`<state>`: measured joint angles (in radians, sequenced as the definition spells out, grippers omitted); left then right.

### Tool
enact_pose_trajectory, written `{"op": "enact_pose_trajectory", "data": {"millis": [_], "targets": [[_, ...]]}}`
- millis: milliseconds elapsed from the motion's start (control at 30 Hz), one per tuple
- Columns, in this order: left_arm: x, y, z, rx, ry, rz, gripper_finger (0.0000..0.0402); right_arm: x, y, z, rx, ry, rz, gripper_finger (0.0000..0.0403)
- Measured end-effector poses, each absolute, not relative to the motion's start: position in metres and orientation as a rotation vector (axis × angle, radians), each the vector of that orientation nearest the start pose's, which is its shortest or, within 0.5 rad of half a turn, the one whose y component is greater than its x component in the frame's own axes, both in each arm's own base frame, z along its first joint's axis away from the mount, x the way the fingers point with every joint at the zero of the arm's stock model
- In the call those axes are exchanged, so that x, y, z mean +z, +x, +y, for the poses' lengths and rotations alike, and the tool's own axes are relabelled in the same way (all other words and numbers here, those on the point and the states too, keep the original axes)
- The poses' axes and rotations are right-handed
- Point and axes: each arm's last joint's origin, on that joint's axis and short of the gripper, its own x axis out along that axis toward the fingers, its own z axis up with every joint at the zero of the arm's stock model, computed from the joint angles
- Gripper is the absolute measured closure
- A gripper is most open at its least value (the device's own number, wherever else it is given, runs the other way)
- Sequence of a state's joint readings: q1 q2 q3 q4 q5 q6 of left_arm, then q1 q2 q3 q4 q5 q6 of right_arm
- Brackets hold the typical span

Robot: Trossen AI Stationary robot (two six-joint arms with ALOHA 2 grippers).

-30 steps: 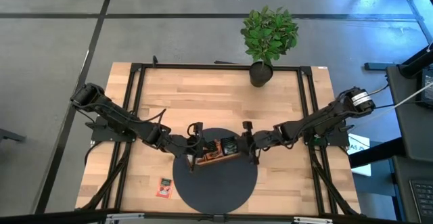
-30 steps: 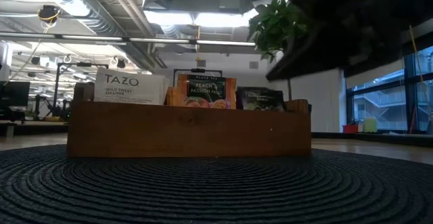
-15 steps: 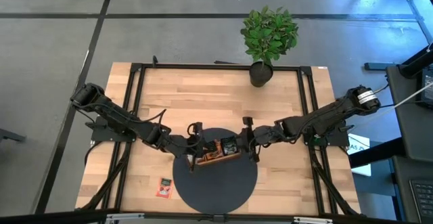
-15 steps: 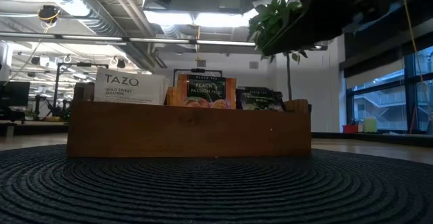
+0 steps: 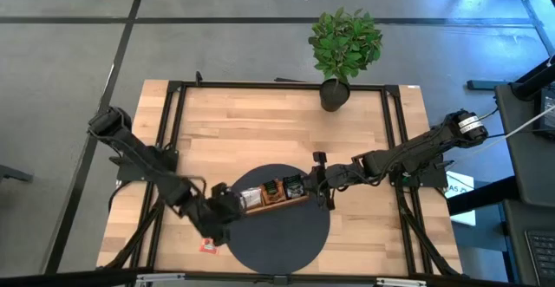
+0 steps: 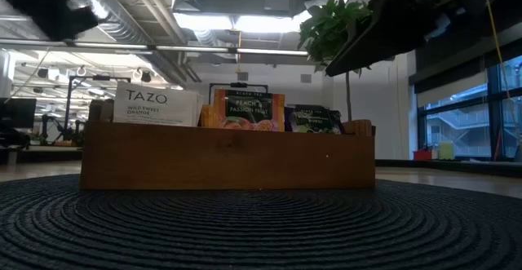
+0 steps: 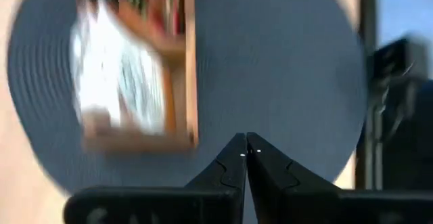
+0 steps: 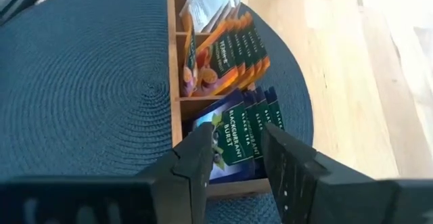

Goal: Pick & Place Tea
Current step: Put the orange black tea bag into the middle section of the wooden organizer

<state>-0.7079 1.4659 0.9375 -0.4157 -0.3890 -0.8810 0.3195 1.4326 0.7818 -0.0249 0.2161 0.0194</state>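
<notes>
**A:** What did you have from overhead?

**B:** I saw the wooden tray sitting on the round dark mat at lower centre of the frame, on the worktop. The left gripper was at the mat's lower left edge, next to a loose red sachet lying on the wood. The right gripper sat just right of the tray. A potted plant stood at the top.

**A:** And from mat level?

**B:** The tray filled the middle, with the tea standing upright in it: white at left, orange in the middle, dark at right.

**A:** Left wrist?

**B:** Blurred, but I could see the left gripper with its fingers pressed together, holding nothing, over the mat, the tray at upper left.

**A:** Right wrist?

**B:** The right gripper was spread, fingers either side of the dark sachets in the nearest compartment. I couldn't tell whether it touched them. Orange sachets filled the next compartment.
</notes>
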Motion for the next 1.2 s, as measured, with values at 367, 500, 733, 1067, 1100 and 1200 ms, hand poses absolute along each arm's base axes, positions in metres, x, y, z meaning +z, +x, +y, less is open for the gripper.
{"op": "enact_pose_trajectory", "data": {"millis": [367,500,733,1067,1100,1200], "targets": [[0.169,0.194,-0.228,0.096,-0.312,1.055,0.0394,0.205,0.278,0.085,0.063,-0.068,0.645,0.0271],[0.154,0.188,-0.229,0.147,-0.31,1.179,0.0391,0.207,0.279,0.086,0.06,-0.046,0.621,0.0271],[0.137,0.187,-0.23,0.165,-0.24,1.253,0.0395,0.21,0.281,0.086,0.062,-0.037,0.589,0.0271],[0.136,0.188,-0.231,0.164,-0.241,1.241,0.0393,0.209,0.281,0.086,0.062,-0.038,0.59,0.0271],[0.136,0.188,-0.231,0.163,-0.243,1.241,0.0394,0.209,0.281,0.086,0.062,-0.038,0.59,0.0271],[0.136,0.189,-0.231,0.162,-0.246,1.24,0.0396,0.209,0.281,0.086,0.062,-0.039,0.591,0.0271]]}}
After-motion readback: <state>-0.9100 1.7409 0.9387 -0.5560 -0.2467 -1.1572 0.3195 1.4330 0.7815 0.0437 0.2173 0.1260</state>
